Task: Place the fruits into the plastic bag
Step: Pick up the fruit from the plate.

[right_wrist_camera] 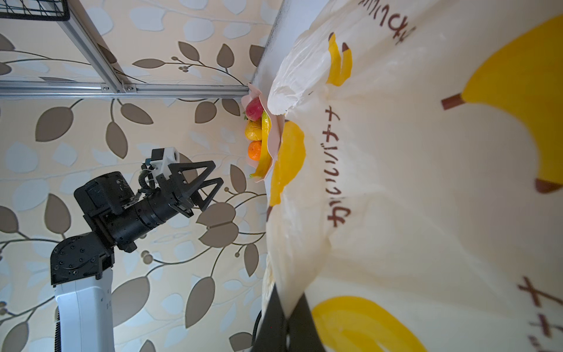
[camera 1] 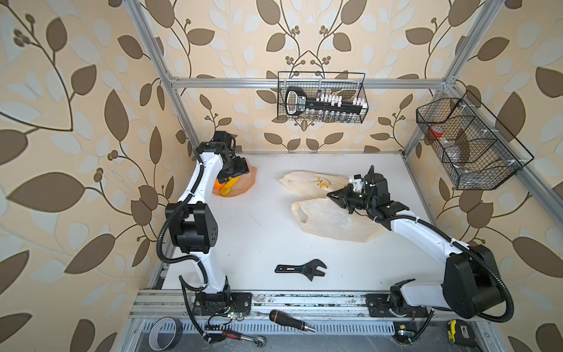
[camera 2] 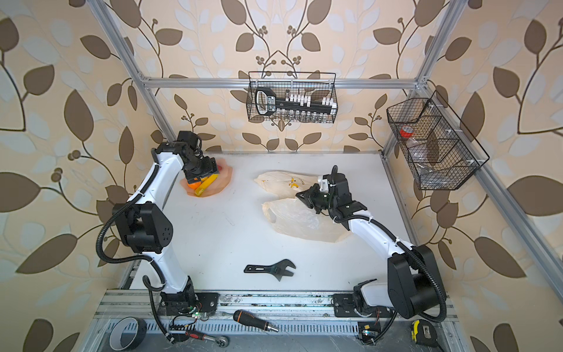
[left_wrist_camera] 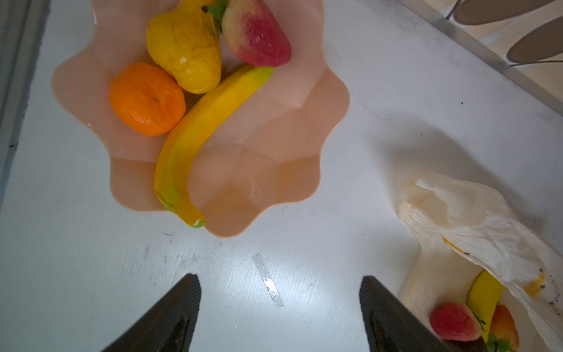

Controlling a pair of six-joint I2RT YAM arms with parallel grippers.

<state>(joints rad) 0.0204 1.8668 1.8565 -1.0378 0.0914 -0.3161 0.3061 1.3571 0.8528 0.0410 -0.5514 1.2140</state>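
Left gripper [left_wrist_camera: 278,277]: jaws wide apart, empty, near pink dish [left_wrist_camera: 274,170] holding banana [left_wrist_camera: 195,137], tangerine [left_wrist_camera: 146,99], lemon [left_wrist_camera: 185,45] and edge-cropped strawberry [left_wrist_camera: 259,39]. Right gripper [right_wrist_camera: 289,301]: clamped on plastic bag [right_wrist_camera: 426,183]. Bagged fruits [left_wrist_camera: 454,321]: half covered.

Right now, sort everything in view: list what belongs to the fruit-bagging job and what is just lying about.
Job: banana, tangerine, lumpy yellow fruit, strawberry on the pink dish; plastic bag.
Lying about: wrench, screwdriver, ratchet, tape roll, tape measure.
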